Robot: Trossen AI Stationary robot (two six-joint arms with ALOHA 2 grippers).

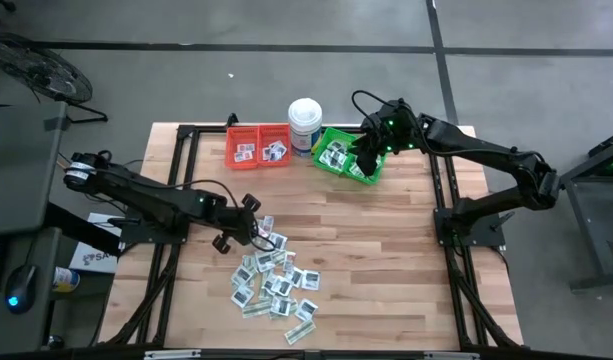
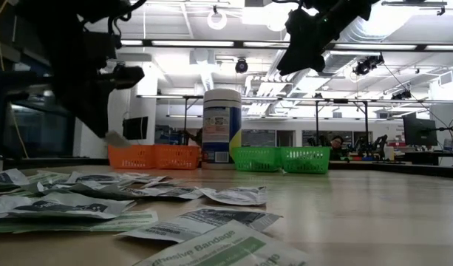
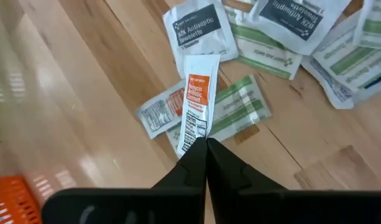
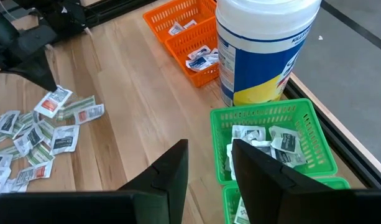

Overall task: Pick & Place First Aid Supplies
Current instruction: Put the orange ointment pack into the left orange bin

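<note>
The first aid supplies (image 1: 276,285) lie in a loose pile of small flat packets on the wooden table, near its front middle. My left gripper (image 3: 206,146) hangs just above the pile's far left edge, shut on a narrow white packet with an orange label (image 3: 197,99). My right gripper (image 4: 209,168) stands open over the green bins (image 1: 346,155) at the back, nothing between its fingers. Some packets lie in the green bins and in the orange bins (image 1: 258,145). My left gripper pinches one short end of the orange-labelled packet (image 3: 191,135) between its two fingertips. The fingers slant down from the table's left side. The packet sticks out lengthwise beyond the fingertips and hangs clear of the table (image 2: 115,138).
A tall white round tub (image 1: 305,125) stands between the orange and green bins at the back edge. Bare wood lies between the bins and the pile, and to the pile's right. A dark frame runs along the table's sides.
</note>
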